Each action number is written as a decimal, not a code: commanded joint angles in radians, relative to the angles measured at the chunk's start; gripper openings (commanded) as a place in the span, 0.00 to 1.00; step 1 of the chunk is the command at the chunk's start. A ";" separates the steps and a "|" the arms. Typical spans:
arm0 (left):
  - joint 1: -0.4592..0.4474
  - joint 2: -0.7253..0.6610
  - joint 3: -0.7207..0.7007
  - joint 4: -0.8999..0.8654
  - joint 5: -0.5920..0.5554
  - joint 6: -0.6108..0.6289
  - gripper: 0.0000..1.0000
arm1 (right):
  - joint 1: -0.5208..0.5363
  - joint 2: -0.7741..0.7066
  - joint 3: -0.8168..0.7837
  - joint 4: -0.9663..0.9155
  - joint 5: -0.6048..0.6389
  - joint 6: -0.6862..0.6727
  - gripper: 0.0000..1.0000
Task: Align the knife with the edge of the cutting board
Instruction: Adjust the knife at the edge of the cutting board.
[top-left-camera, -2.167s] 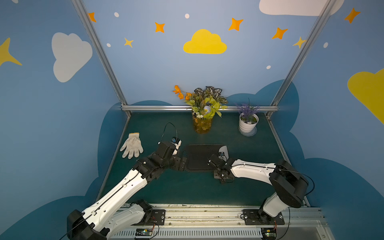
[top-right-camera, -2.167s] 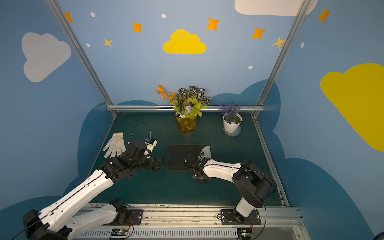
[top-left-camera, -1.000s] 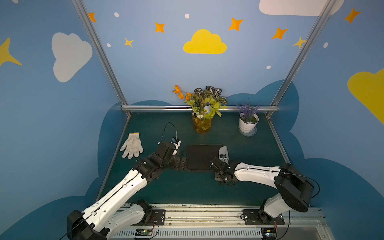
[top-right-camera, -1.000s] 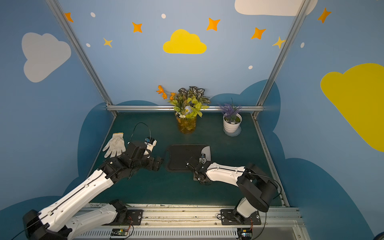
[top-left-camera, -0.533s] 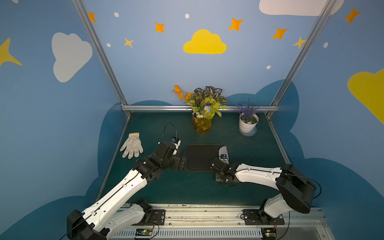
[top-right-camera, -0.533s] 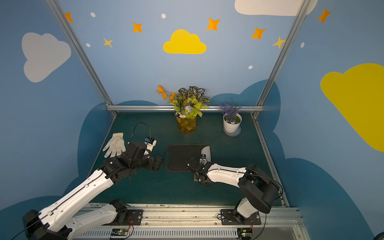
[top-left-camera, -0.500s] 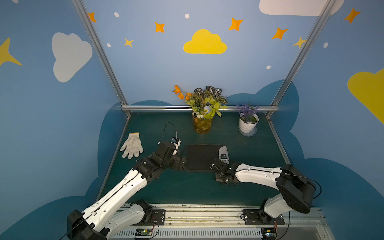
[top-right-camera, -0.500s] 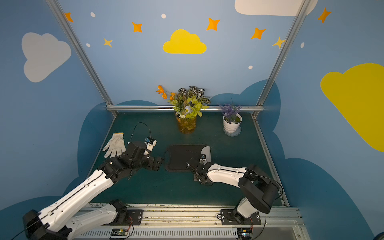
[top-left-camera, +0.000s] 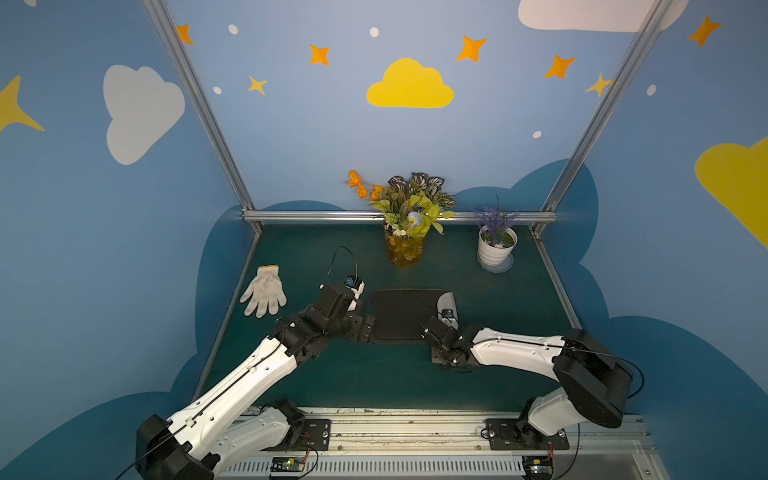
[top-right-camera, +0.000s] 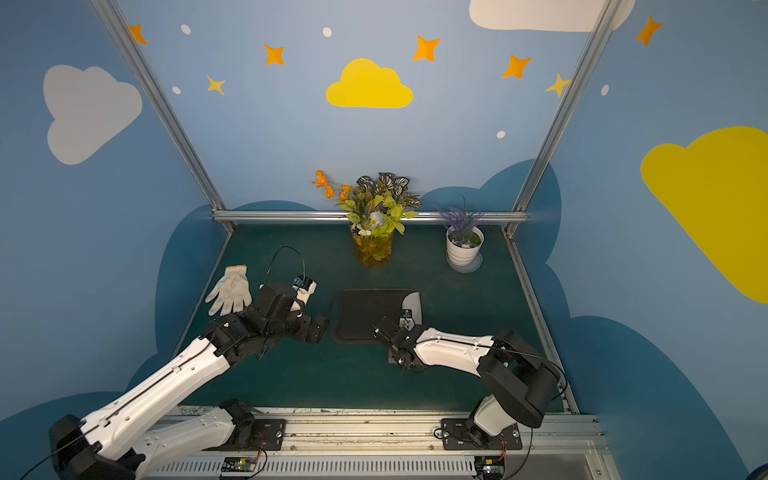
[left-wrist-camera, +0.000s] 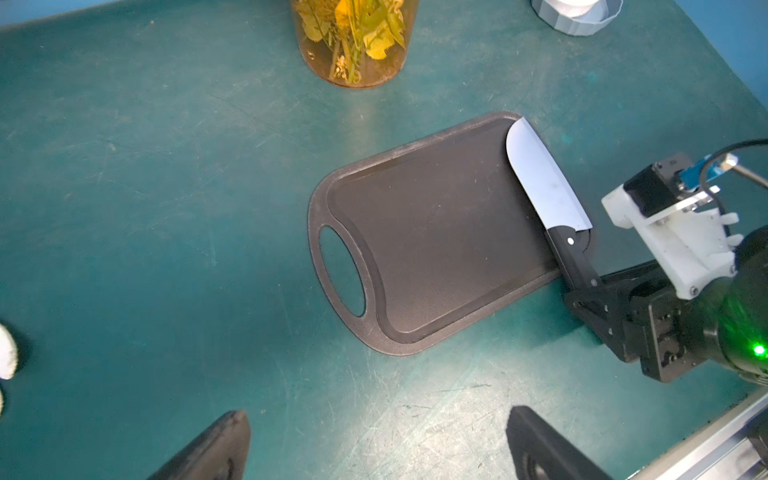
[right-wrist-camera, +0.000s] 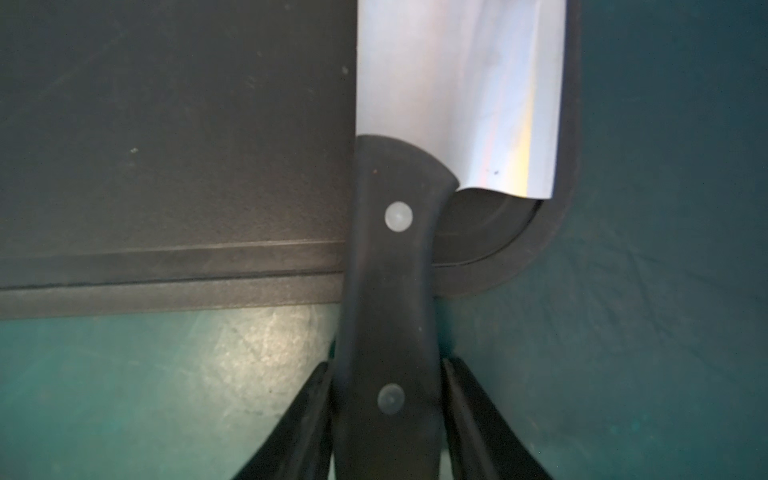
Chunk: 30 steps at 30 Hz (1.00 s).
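Even, soft light — a pale sheen on the table (right-wrist-camera: 257, 345) beside the right claw (right-wrist-camera: 386, 365), streaky glare on the knife (right-wrist-camera: 457, 83) blade ahead of it; its fingers (right-wrist-camera: 299, 436) blurred.

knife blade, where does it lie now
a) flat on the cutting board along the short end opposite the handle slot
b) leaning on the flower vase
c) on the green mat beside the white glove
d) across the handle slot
a: in the left wrist view the knife blade rests flat on the cutting board along its plain short end, handle overhanging a long edge in the right pincer.
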 joint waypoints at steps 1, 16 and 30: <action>-0.016 0.010 -0.009 -0.006 0.012 -0.008 1.00 | 0.004 -0.018 -0.020 -0.030 0.015 0.015 0.44; -0.066 0.152 -0.023 0.177 0.236 -0.168 1.00 | 0.004 -0.008 -0.016 -0.018 0.017 0.017 0.45; -0.066 0.444 0.133 0.321 0.417 -0.317 1.00 | 0.004 0.024 -0.008 -0.008 0.021 0.024 0.47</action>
